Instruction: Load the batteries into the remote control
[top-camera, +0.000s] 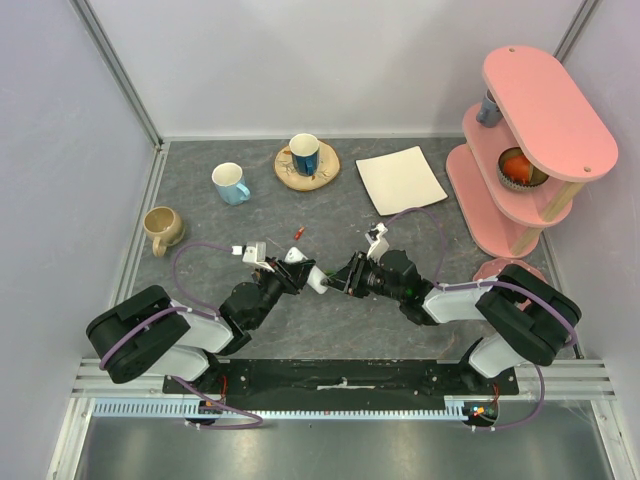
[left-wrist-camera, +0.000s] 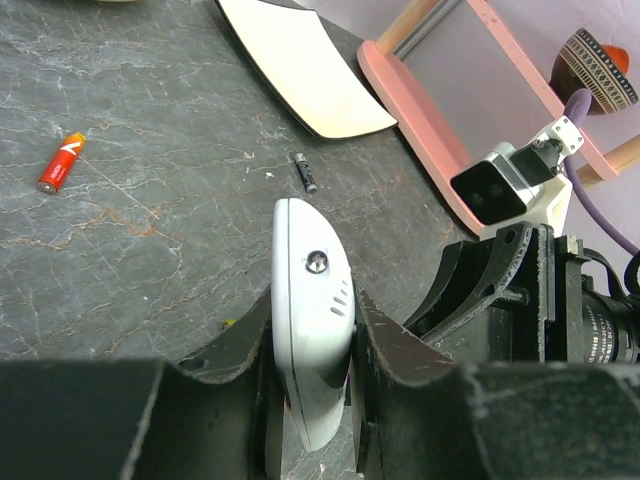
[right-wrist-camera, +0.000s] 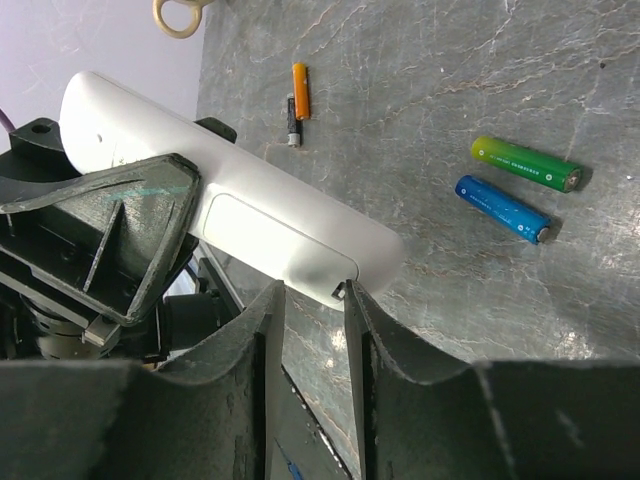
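Note:
My left gripper (left-wrist-camera: 312, 345) is shut on the white remote control (left-wrist-camera: 310, 290) and holds it on edge above the table. In the right wrist view the remote (right-wrist-camera: 240, 195) lies across the frame with its battery cover facing the camera. My right gripper (right-wrist-camera: 310, 305) is open, its jaws a narrow gap apart at the cover's lower edge, one fingertip (right-wrist-camera: 352, 300) against the cover's small clip. A green battery (right-wrist-camera: 527, 163) and a blue battery (right-wrist-camera: 502, 208) lie side by side on the table. A red-orange battery (left-wrist-camera: 61, 163) lies further off, next to a small dark cylinder (left-wrist-camera: 304, 172).
A flat square white plate (top-camera: 401, 179), a blue mug on a wooden coaster (top-camera: 305, 153), a light blue mug (top-camera: 231, 183) and a beige mug (top-camera: 162, 228) stand at the back. A pink tiered shelf (top-camera: 530, 140) stands at the right.

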